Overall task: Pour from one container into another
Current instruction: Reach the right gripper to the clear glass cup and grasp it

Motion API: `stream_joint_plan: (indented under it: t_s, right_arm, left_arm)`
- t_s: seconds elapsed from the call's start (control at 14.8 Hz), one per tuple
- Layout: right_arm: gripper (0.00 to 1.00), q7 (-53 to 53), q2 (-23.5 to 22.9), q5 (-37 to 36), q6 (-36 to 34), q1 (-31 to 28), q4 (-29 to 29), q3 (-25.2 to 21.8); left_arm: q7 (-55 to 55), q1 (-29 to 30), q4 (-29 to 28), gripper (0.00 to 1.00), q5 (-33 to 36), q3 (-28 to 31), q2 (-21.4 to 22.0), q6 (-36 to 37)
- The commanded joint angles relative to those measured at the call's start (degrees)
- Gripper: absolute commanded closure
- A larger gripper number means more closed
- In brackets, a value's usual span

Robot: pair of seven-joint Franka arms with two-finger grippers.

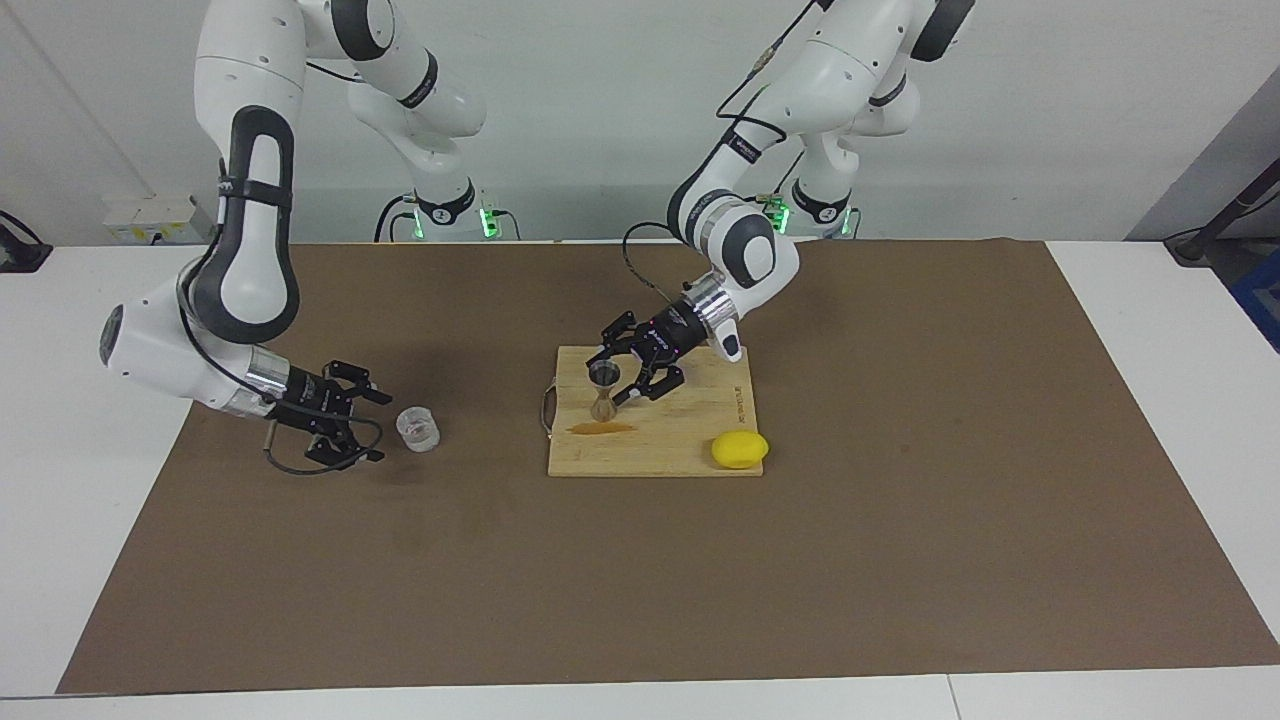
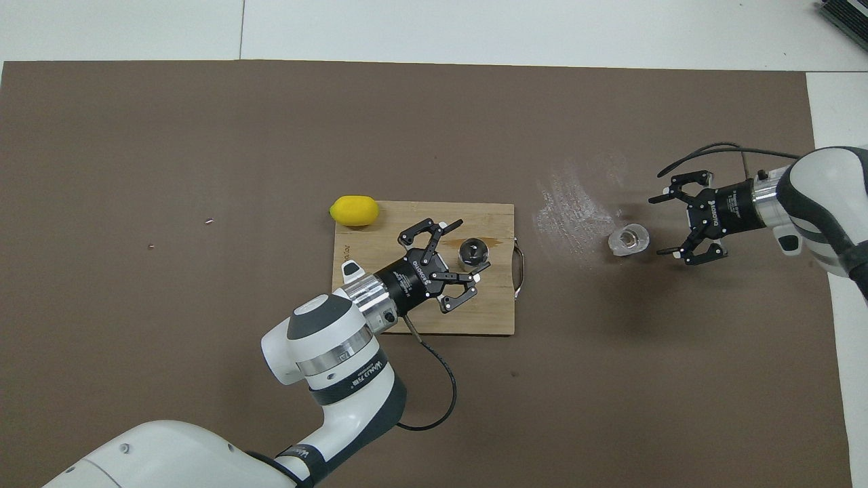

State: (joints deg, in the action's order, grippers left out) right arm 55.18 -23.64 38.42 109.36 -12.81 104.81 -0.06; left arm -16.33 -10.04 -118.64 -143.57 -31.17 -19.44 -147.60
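I see the open right gripper [image 1: 372, 428] low just beside the clear cup [image 1: 418, 428] and the left gripper [image 1: 622, 378], open, flanking the jigger [image 1: 603, 390], so either could nudge and tip its container.

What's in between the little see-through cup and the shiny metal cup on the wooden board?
Between the clear cup and the jigger lie bare brown mat, a whitish smear and the board's metal handle, clearest in the overhead view.

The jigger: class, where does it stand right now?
The jigger stands upright on the cutting board, near the end with the handle. It is nearer the robots than the lemon, with the left claw open beside it.
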Motion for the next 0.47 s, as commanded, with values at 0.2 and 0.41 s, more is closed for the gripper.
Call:
stream_joint_plan:
  t_s: [0.2, 0.41]
  right_arm:
    - [0.00, -5.2, -0.2, 7.0, 3.6, -0.3, 6.5, 0.6]
    - [0.00, -5.8, 0.9, 8.0, 5.5, -0.1, 9.9, 0.6]
  left_arm:
    - [0.8, -1.1, 0.2, 0.00, -0.6, 1.2, -0.3, 0.1]
    - [1.0, -1.4, 0.2, 0.00, -0.5, 1.0, -0.3, 0.6]
